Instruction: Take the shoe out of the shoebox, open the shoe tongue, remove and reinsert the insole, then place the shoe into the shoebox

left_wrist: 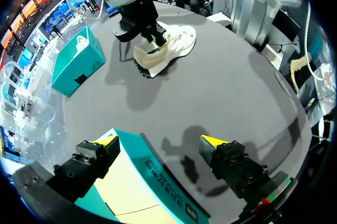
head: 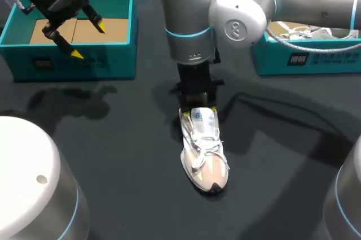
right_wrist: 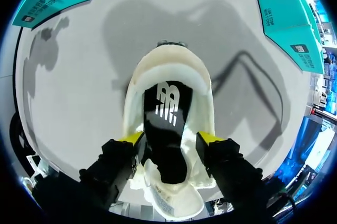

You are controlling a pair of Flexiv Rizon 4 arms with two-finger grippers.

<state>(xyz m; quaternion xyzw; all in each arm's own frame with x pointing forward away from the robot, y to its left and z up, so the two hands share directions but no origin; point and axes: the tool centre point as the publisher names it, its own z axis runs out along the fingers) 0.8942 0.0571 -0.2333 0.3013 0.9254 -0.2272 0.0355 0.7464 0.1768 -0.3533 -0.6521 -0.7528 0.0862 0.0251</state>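
A white and beige shoe [head: 204, 152] lies on the dark table near the middle, toe toward the front edge. My right gripper [head: 197, 110] hangs over its heel end. In the right wrist view the right gripper [right_wrist: 171, 137] is open, one yellow tip on each side of the shoe's [right_wrist: 168, 76] collar, with the black insole [right_wrist: 167, 118] lying inside the shoe between them. My left gripper [head: 88, 40] is open and holds nothing above the teal shoebox [head: 133, 20] at the back left. From the left wrist view the shoe [left_wrist: 176, 42] lies far ahead of the left gripper [left_wrist: 159, 140].
A second teal box [head: 304, 56] with white contents stands at the back right, behind my right arm. Brown cardboard lines the left shoebox [left_wrist: 158, 176]. White arm bases [head: 28, 183] fill both front corners of the table.
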